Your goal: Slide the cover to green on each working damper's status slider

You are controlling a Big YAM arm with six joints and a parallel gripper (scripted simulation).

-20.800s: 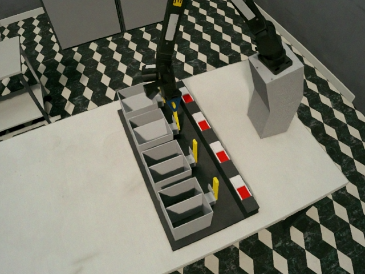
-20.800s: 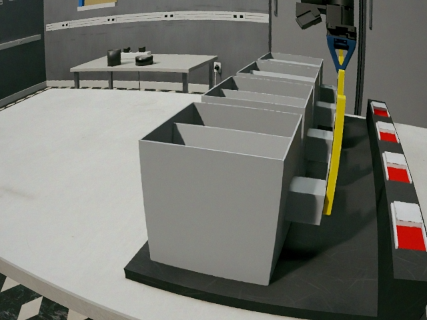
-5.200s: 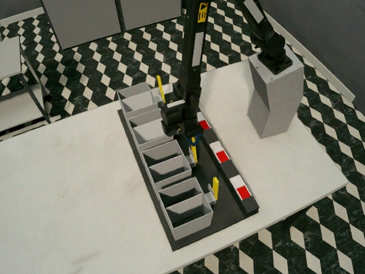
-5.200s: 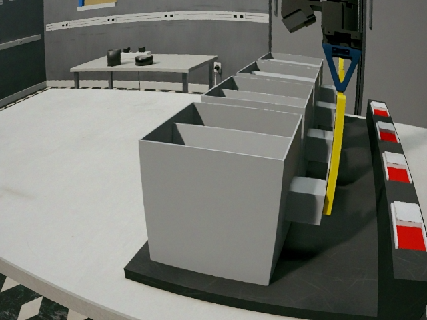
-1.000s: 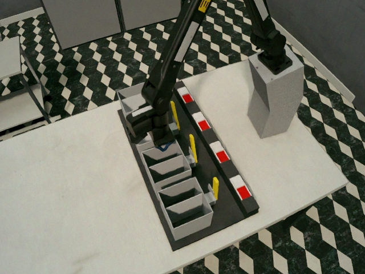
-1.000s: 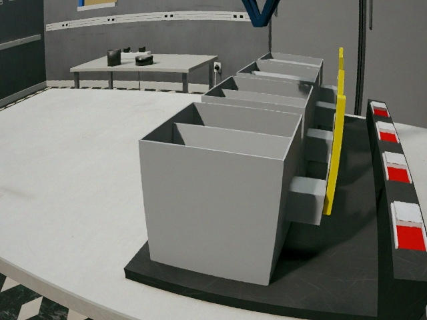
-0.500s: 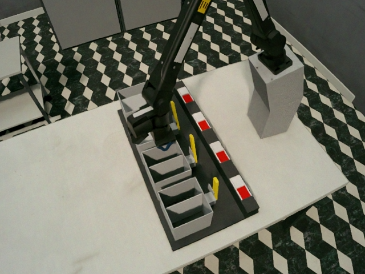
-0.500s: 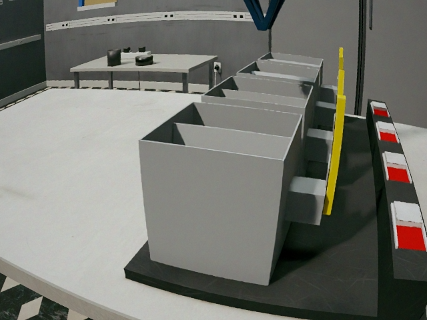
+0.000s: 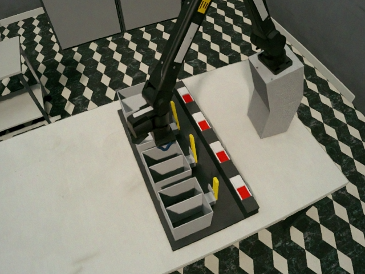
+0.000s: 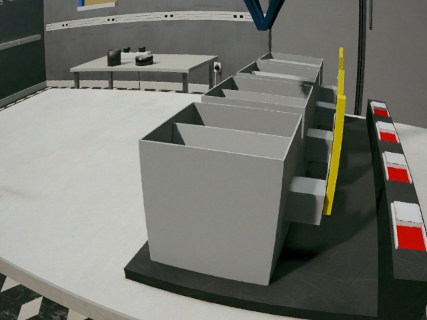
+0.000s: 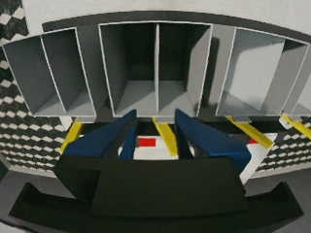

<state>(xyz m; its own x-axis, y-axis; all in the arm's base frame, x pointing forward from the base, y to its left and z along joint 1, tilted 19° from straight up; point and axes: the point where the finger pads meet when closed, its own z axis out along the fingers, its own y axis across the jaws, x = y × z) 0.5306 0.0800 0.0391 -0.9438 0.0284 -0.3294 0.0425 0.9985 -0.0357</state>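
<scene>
The pincer (image 11: 155, 135) is hanging part-open and grasping nothing, its blue fingers touching no part; the second damper (image 11: 155, 68) is standing just beyond it, its yellow lever (image 11: 166, 138) below between the fingers; all sliders are showing red; probably lever-testing, so next descending onto it.

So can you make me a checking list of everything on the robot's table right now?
Surface: white table carrying a dark base board.
Job's things: four grey dampers in a row, yellow levers upright; all four sliders show red.
Clutter: nothing seen.
Grippers: gripper partly open, holding nothing, above the dampers.
Cables: nothing seen.
Surroundings: checkered floor, grey cabinets, another table far off.
</scene>
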